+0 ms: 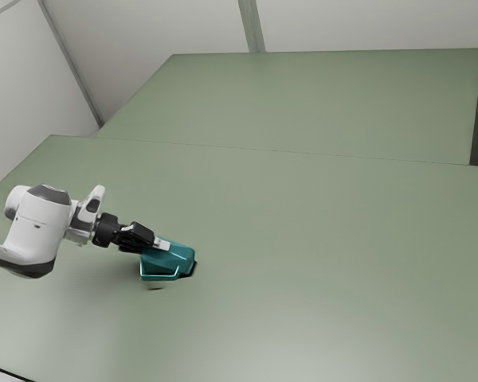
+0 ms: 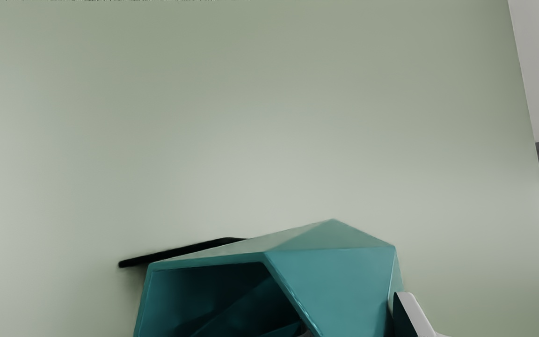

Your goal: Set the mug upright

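My tool (image 1: 162, 245) is grasping the teal mug (image 1: 169, 259) by its side, one finger reaching in at the mouth (image 2: 218, 299) and the other pressing from outside. That mouth is facing back toward my hand; the mug is lying sideways, its long axis running away from me, its base pointing toward the exterior view's right. Beneath, the green counter (image 1: 303, 255) is catching a dark shadow (image 2: 180, 252); farther off, a pale wall (image 1: 350, 24) is rising.

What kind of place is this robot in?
Maybe a robot practice room, made on a computer. There's a big green table, plain pale walls and a robot arm reaching to a teal mug.
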Tool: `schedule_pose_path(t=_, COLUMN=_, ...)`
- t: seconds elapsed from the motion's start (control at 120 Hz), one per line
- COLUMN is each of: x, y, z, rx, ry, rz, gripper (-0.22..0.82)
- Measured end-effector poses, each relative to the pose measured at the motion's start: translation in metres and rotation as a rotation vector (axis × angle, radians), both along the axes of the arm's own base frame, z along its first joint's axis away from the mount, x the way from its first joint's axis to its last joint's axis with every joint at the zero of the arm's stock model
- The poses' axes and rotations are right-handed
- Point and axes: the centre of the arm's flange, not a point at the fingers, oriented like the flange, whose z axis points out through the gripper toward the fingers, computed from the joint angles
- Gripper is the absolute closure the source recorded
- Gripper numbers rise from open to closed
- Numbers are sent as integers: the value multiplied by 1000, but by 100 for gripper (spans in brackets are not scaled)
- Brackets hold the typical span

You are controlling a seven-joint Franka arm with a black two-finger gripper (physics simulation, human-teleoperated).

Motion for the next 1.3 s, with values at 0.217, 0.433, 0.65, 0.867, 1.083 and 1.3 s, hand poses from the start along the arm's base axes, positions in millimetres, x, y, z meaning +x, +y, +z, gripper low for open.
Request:
schedule_pose_path(t=0.217, x=5, y=-14, z=23, rx=12, ry=-50, rz=-33, gripper=74)
schedule_pose_path(t=0.433, x=7, y=-23, z=50, rx=27, ry=-104, rz=-60, gripper=76)
schedule_pose_path(t=0.65, x=5, y=-25, z=74, rx=167, ry=-91, rz=-182, gripper=77)
schedule_pose_path(t=0.867, x=9, y=-19, z=93, rx=373, ry=-24, rz=-318, gripper=78)
schedule_pose_path(t=1.083, x=21, y=-34, z=116, rx=573, ry=35, rz=-425, gripper=78)
schedule_pose_path(t=1.3, x=30, y=-57, z=124, rx=715, ry=93, rz=-462, gripper=78)
